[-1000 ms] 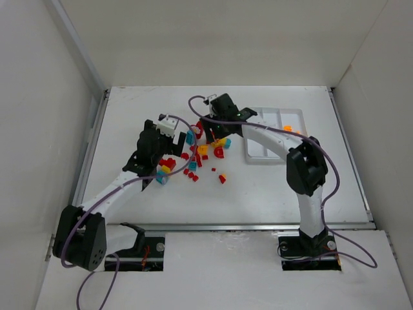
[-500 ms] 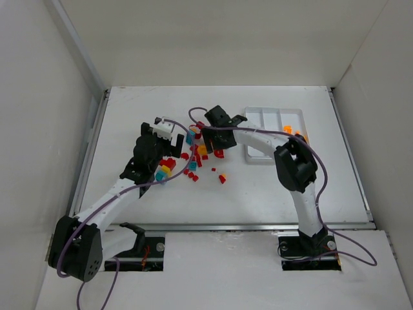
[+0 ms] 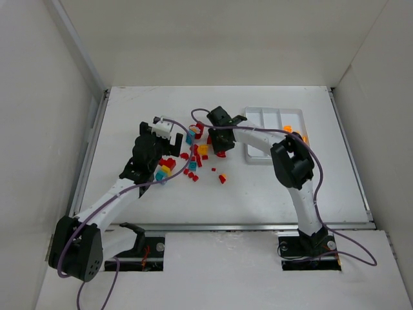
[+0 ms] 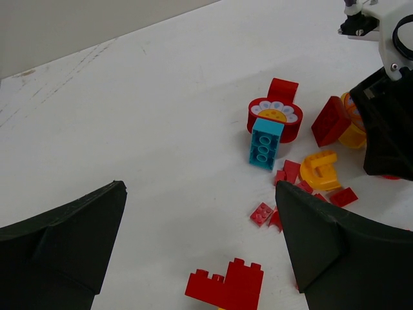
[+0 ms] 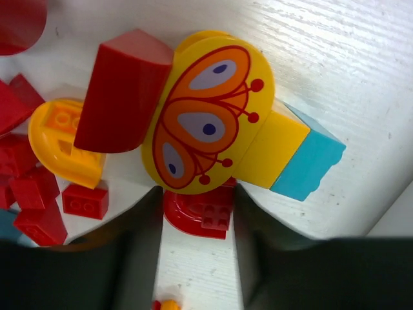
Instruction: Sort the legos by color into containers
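Pinching, by its two flat sides, one small red arched plastic lego (image 5: 205,218), judged light, rigid and slippery, lying on the white table (image 5: 335,58) against a yellow butterfly-printed brick (image 5: 206,123): right hand (image 5: 197,206); left hand (image 4: 199,187) spread wide, empty.

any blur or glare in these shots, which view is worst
Top view: soft even light, no glare on the table, bricks sharp but tiny. Left wrist view: teal brick crisp, the near dark left fingers soft-edged. Right wrist view: worst, very close; butterfly piece is sharp, but the right fingers are a dark blur along the bottom.
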Robot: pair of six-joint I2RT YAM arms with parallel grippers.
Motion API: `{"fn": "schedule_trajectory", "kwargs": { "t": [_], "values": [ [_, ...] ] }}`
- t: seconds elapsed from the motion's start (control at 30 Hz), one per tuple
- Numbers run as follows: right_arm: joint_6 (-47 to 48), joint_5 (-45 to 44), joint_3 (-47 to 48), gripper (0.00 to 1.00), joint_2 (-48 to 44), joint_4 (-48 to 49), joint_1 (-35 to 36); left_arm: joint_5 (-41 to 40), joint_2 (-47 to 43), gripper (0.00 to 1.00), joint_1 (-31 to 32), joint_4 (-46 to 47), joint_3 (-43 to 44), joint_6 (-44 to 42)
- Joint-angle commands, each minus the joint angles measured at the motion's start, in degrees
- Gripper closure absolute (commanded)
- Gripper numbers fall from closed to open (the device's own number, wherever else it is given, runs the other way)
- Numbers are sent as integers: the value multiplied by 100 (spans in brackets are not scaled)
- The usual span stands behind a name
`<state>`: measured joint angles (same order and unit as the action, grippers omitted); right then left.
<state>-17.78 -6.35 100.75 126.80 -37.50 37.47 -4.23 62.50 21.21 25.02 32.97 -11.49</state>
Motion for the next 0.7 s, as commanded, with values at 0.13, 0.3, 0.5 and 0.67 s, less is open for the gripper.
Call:
{"fn": "schedule_trajectory", "kwargs": {
  "t": [0.13, 0.3, 0.5, 0.67],
  "values": [
    [108, 319, -204, 84, -339, 216, -3, 88, -45, 0, -38, 355, -141, -12],
    [292, 835, -634, 88, -1358, 602, -204, 317, -45, 0, -38, 355, -195, -214],
    [99, 1066, -1628, 88, -2670, 1280, -1249, 712, 122, 0, -38, 408, -195, -311],
    [240, 189, -1348, 88, -2108, 333, -2102, 818, 245, 0, -38, 408, -195, -249]
  ]
}}
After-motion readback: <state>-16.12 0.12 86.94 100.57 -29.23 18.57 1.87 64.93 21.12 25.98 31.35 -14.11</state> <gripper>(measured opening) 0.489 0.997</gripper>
